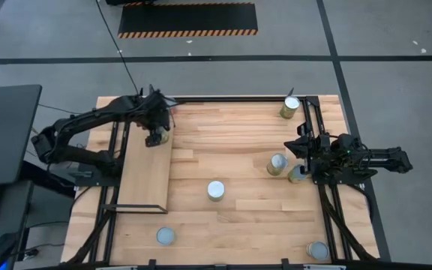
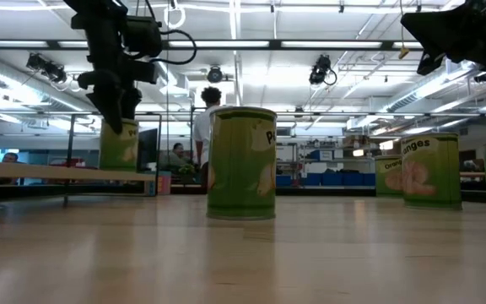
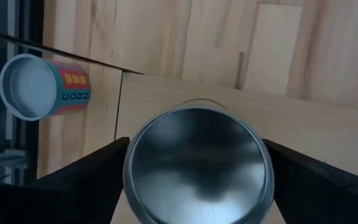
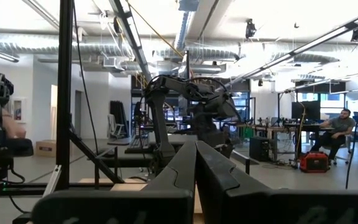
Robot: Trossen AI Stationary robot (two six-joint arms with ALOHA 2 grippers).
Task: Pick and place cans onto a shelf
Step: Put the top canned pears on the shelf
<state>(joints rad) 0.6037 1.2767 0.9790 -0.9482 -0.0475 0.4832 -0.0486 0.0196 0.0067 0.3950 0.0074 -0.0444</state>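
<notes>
My left gripper (image 1: 154, 136) is over the far end of the pale shelf (image 1: 144, 180) and is shut on a green-labelled can (image 2: 119, 143) with a shiny silver top (image 3: 197, 165). In the low view the can's bottom is level with the shelf board (image 2: 57, 171); I cannot tell whether it rests on it. My right gripper (image 1: 300, 147) is shut and empty, raised above the table's right side; its closed fingers show in the right wrist view (image 4: 196, 180). Other cans stand upright on their bases on the table: one in the middle (image 1: 216, 190) and two near my right gripper (image 1: 277, 163) (image 1: 298, 173). My left gripper pinches the can between its two fingers (image 3: 86, 177), one on each side of the can's wall just below the top rim (image 3: 132, 180). The fingers come from above, pointing down. The can stands upright in the hold, over the shelf's far end.
More cans stand at the far right (image 1: 289, 106), near left (image 1: 165, 236) and near right (image 1: 318, 250). A teal-and-red can (image 3: 36, 87) shows beyond the shelf's black frame. Black frame rails (image 1: 322, 187) run along the table's right side. People are in the room behind.
</notes>
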